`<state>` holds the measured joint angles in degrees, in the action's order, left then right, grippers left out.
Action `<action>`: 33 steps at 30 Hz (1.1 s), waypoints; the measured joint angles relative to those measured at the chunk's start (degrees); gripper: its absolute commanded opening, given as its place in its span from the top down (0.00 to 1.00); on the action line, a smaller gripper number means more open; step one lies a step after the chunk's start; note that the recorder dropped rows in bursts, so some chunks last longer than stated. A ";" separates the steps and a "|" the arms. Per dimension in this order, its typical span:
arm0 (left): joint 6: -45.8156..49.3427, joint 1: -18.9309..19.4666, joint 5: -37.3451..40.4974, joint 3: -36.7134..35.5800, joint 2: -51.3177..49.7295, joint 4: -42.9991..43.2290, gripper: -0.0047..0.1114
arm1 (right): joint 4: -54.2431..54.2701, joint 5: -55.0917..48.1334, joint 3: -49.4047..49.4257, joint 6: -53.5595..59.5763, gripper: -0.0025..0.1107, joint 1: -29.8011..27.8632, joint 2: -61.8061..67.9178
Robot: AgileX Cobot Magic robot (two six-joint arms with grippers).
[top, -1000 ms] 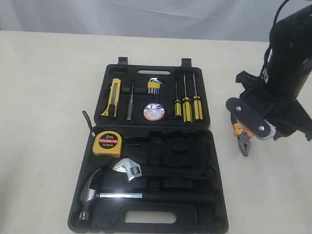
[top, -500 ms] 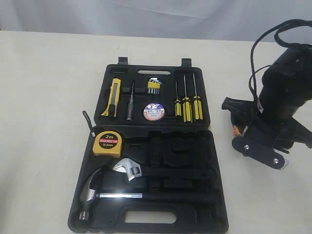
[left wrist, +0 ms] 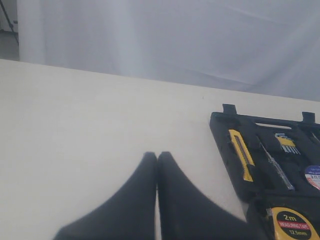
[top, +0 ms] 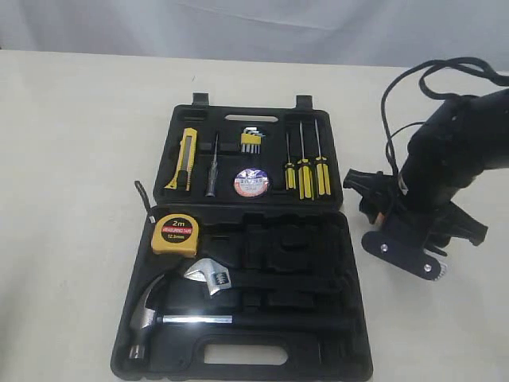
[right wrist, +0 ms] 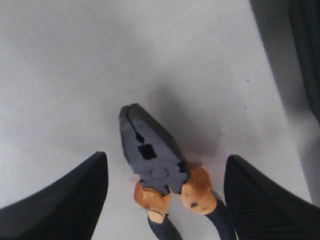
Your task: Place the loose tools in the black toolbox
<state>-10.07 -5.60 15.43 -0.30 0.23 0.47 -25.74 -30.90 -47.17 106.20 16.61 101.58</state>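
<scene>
The black toolbox [top: 338,358] lies open on the table. Its far half holds the yellow-black utility knife [top: 184,159] and the tape roll [top: 251,184]. The yellow tape measure [top: 176,233] sits in the near half. The pliers [right wrist: 156,162] lie on the table right of the box, closed, orange-black handles towards the wrist. My right gripper [right wrist: 165,157] is open and low over them, one finger on each side, not touching. In the exterior view the right gripper [top: 398,231] hides the pliers but for an orange speck. My left gripper [left wrist: 157,156] is shut and empty, left of the toolbox [left wrist: 225,125].
In the box also lie a silver claw hammer [top: 151,310], an adjustable wrench [top: 208,276], three yellow-black screwdrivers [top: 305,171], a thin dark screwdriver [top: 212,167] and hex keys [top: 251,141]. The right arm's cable [top: 406,87] loops above it. Pale table all round.
The right arm has swung down and left over the pliers, which showed beside it a second ago and are now covered in the exterior view. The box contents have not moved.
</scene>
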 measured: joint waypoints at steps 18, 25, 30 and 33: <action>0.00 0.00 0.00 0.00 0.00 0.00 0.96 | -2.59 5.50 -0.22 -2.32 0.93 0.00 3.80; 0.00 0.00 0.00 0.00 0.00 0.00 0.96 | 6.42 10.99 -1.02 -9.43 0.98 0.00 4.07; 0.00 0.00 0.00 0.00 0.00 0.00 0.96 | 15.14 8.97 -2.73 -19.56 0.98 0.41 4.14; 0.00 0.00 0.00 0.00 0.00 0.00 0.96 | 16.38 1.29 -4.89 -25.30 0.98 1.22 2.40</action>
<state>-10.07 -5.60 15.43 -0.30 0.23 0.47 -9.36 -29.61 -52.06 80.90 17.83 103.97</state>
